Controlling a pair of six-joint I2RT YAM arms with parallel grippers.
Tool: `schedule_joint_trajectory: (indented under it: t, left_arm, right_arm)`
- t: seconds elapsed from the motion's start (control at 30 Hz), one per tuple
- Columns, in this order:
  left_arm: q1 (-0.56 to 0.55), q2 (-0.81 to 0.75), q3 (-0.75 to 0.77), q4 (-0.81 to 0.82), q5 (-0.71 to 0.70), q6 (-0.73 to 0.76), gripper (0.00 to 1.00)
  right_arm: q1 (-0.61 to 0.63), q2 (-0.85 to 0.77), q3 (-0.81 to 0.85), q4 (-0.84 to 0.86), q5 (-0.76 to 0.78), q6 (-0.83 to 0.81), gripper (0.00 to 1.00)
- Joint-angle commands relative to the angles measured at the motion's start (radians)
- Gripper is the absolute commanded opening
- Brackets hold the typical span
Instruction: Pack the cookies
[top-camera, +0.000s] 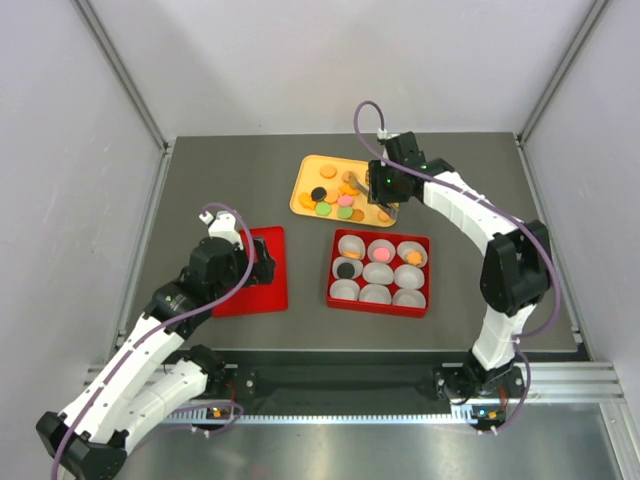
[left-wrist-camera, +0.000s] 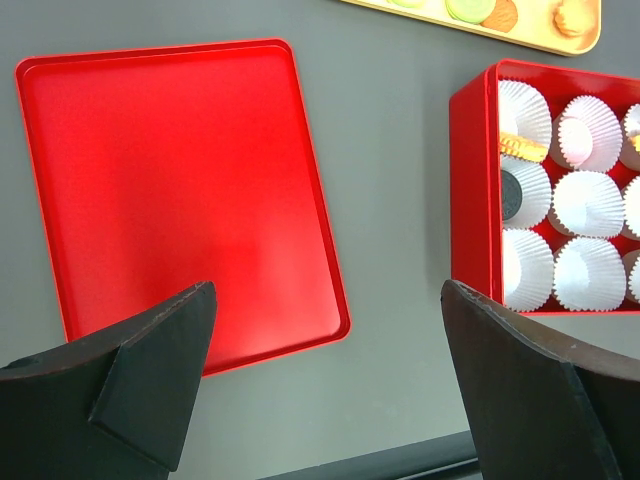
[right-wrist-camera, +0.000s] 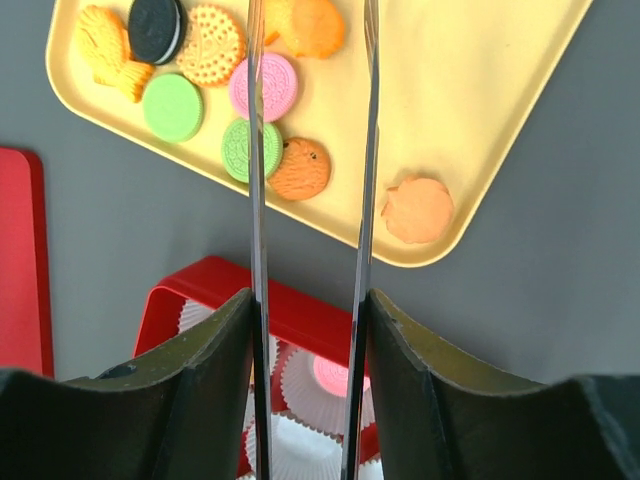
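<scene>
Lying on the grey table (top-camera: 500, 200), a flat red plastic tray (left-wrist-camera: 170, 190) sits under the left gripper (left-wrist-camera: 327, 290), whose jaws gape empty. A red box (left-wrist-camera: 472, 190) of white paper cups (left-wrist-camera: 588, 203) holds a few cookies (right-wrist-camera: 172, 106). Most of them, small flat discs in orange, green, pink and black, lie on the yellow plastic tray (right-wrist-camera: 480, 90). Over it, the right gripper (right-wrist-camera: 308, 300) clamps thin metal tongs (right-wrist-camera: 256, 200).

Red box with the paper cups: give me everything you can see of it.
The red box looks like glossy rigid plastic, roughly square, open-topped, low-walled. It sits flat on the grey table, on the near side of the yellow tray, apart from the flat red tray to its left. Nine white pleated paper cups fill it, three by three. Four hold cookies: far row orange, pink, orange; middle row's left cup black. The rest look empty.
</scene>
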Motion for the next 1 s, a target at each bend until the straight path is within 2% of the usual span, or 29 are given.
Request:
schedule_joint_trajectory:
  t: [0.0,0.3,0.67,0.97]
  left_arm:
    - [-0.005,0.000,0.003,0.013,-0.015,-0.006,0.99]
    - [-0.005,0.004,0.003,0.013,-0.015,-0.006,0.99]
    - [-0.005,0.010,0.003,0.015,-0.017,-0.006,0.99]
    - [-0.005,0.013,0.003,0.013,-0.018,-0.006,0.99]
  right_arm:
    - [0.004,0.034,0.081,0.050,-0.021,-0.018,0.46]
    - [0.027,0.141,0.195,0.035,0.068,-0.036,0.47]
    - [0.036,0.259,0.322,-0.020,0.097,-0.061,0.48]
    - [0.060,0.281,0.338,-0.032,0.112,-0.070,0.49]
